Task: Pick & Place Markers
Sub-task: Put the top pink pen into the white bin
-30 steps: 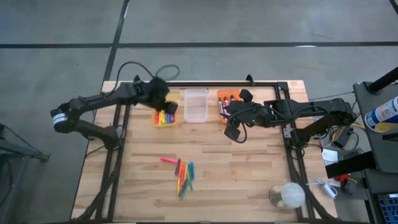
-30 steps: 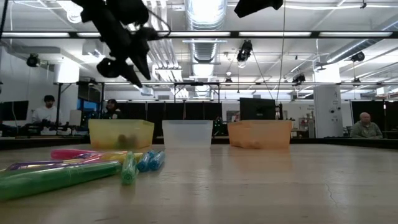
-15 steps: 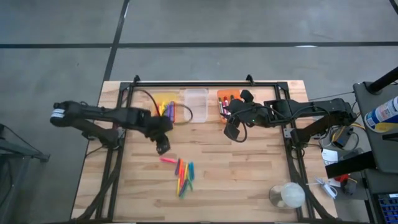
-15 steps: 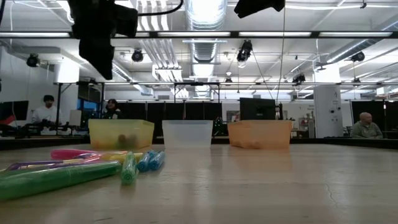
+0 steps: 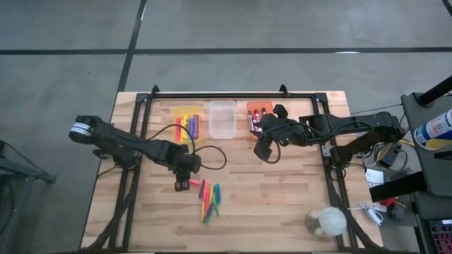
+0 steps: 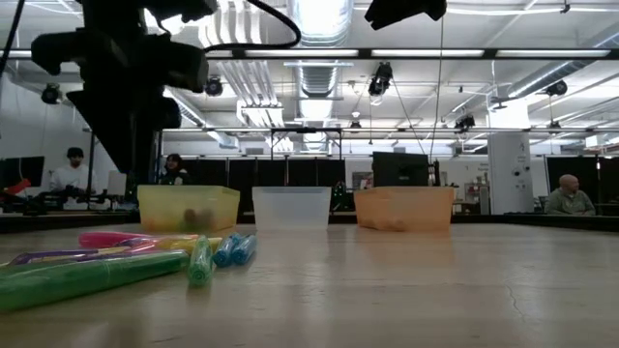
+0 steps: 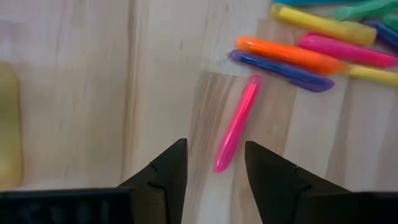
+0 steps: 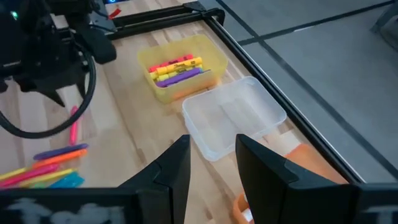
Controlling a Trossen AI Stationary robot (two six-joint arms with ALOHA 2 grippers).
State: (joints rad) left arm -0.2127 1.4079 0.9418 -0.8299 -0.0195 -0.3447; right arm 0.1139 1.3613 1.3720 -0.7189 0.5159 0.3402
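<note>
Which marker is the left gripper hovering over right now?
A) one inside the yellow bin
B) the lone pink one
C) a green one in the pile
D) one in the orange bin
B: the open left gripper frames the pink marker, apart from the pile.

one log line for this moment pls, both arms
left tool: open, above pink marker beside pile | right tool: open, waiting by orange bin | yellow bin: holds markers

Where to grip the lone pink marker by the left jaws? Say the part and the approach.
Grip the pink marker at mid-body, from straight above, jaws across its narrow width. It lies flat, apart from the pile, both long sides free. The left gripper, open, already straddles its near end.
</note>
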